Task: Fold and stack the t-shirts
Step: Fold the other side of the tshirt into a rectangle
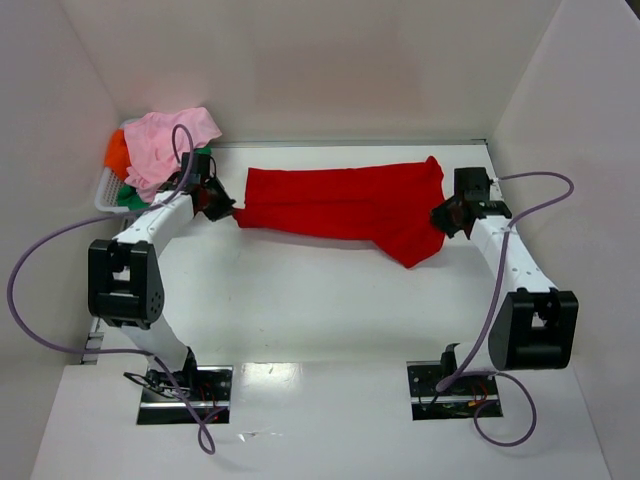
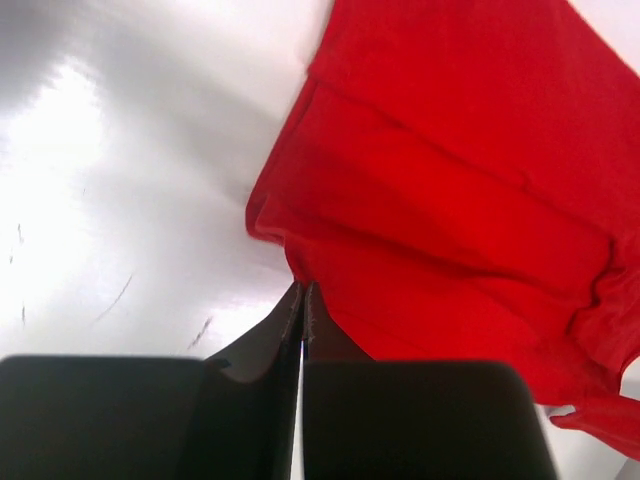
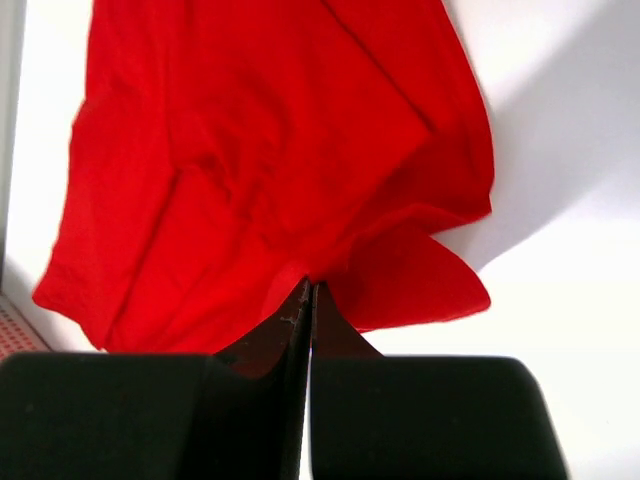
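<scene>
The bright red t-shirt is stretched lengthwise across the back of the table, partly folded, with a corner hanging toward the front right. My left gripper is shut on its left edge; in the left wrist view the jaws pinch the red hem. My right gripper is shut on its right end; in the right wrist view the red cloth fans out from the closed tips. The pink shirt, orange shirt and green shirt lie heaped at the back left.
A white basket at the back left holds the heaped shirts. White walls close in the table at the back and both sides. Purple cables loop beside each arm.
</scene>
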`<state>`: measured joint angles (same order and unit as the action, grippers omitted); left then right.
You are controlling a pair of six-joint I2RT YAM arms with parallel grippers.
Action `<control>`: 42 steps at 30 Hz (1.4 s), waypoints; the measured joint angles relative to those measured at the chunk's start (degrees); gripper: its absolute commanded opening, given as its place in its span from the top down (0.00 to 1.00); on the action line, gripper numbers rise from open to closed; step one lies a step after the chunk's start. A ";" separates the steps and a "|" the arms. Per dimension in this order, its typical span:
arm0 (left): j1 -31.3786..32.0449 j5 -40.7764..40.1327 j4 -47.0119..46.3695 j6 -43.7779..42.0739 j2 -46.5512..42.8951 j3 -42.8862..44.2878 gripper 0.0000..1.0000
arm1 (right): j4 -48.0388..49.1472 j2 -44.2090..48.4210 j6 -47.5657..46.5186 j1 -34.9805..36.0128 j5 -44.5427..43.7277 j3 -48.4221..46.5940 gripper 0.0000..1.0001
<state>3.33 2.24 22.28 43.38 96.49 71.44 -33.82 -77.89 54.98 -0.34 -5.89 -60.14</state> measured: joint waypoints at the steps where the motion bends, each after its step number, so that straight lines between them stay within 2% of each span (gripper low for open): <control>1: -0.15 0.17 -0.04 -0.04 0.83 0.83 1.00 | 0.57 -0.98 -0.13 -0.35 0.42 -0.76 1.00; 17: -0.68 1.11 -1.07 0.04 12.76 11.72 1.00 | 7.43 -18.49 -0.87 -2.95 3.63 -15.98 1.00; 18: -0.74 1.11 -1.07 0.07 13.33 12.39 1.00 | 7.69 -19.45 -0.87 -3.13 3.72 -16.83 0.97; 42: -1.86 1.18 -0.85 0.37 25.97 26.60 1.00 | 8.50 -43.41 -0.87 -3.56 7.21 -39.80 0.97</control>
<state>1.48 3.42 21.43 43.75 122.45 98.04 -25.32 -121.30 54.11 -3.90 1.32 -99.94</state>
